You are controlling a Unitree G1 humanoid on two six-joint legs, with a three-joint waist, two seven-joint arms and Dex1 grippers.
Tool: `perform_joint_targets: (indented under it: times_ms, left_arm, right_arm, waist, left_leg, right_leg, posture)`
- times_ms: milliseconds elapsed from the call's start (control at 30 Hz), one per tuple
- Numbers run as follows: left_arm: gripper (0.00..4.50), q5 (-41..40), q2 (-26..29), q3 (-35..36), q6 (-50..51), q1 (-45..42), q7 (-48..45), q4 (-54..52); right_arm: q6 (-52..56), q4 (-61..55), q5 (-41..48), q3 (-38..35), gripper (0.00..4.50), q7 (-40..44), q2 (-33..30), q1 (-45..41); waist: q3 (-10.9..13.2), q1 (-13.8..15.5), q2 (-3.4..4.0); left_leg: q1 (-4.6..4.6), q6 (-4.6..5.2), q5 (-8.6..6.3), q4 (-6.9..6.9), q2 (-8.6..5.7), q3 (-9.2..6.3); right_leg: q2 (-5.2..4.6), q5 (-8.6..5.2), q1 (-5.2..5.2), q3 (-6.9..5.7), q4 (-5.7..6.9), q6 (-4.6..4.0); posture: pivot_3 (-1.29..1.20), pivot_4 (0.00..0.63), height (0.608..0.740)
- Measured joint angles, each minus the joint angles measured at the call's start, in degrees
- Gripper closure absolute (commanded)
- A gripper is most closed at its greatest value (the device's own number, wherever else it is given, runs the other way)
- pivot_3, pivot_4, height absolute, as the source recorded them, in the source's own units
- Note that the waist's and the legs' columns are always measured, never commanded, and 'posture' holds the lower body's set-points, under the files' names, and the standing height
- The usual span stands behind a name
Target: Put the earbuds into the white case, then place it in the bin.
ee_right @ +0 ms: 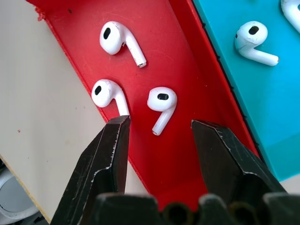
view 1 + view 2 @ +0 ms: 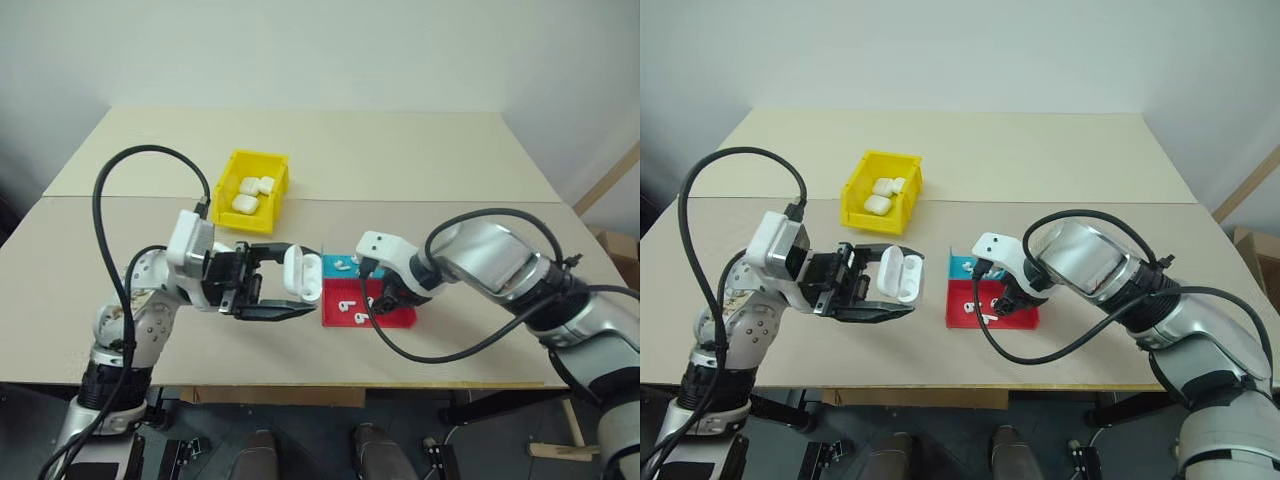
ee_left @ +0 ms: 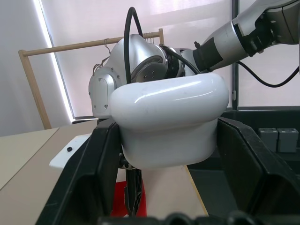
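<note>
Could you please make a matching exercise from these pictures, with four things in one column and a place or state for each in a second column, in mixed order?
Things:
1. white case
2. right hand
3. bin
4. earbuds

Places or states:
A. yellow, with several white cases inside
B. lying loose in the red and blue tray
C. held with its lid open by the left hand
D. open, fingers just above the red part of the tray

Right pairs: 1-C, 2-D, 3-A, 4-B
</note>
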Motion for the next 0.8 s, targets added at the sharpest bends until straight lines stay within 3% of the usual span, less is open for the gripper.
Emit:
perform_joint_targets:
  times_ms: [700, 800]
  left_arm:
    - [1.66, -0.81, 1.11, 2.10, 1.04, 0.66, 2.77, -3.47]
    - [1.66, -0.81, 1.12, 2.10, 1.27, 0.66, 3.08, -4.05]
  right_arm:
    - [-1.90, 3.31, -4.24, 1.06, 1.97, -1.01, 4.26, 0.64]
    - [-2.25, 3.31, -4.93, 1.17, 2.62, -1.03, 4.25, 0.75]
  waist:
    - [0.00, -0.09, 0.01]
    - [0.00, -0.08, 0.01]
  left_leg:
    - [0.00, 0.00, 0.00, 0.00, 0.00, -0.02]
    - [0.01, 0.00, 0.00, 0.00, 0.00, -0.02]
  right_leg:
    - [0.00, 0.00, 0.01, -0.02, 0.00, 0.00]
    - [0.00, 0.00, 0.01, -0.02, 0.00, 0.00]
  posture:
    - [0.00, 0.150, 0.740]
    - [0.00, 0.150, 0.740]
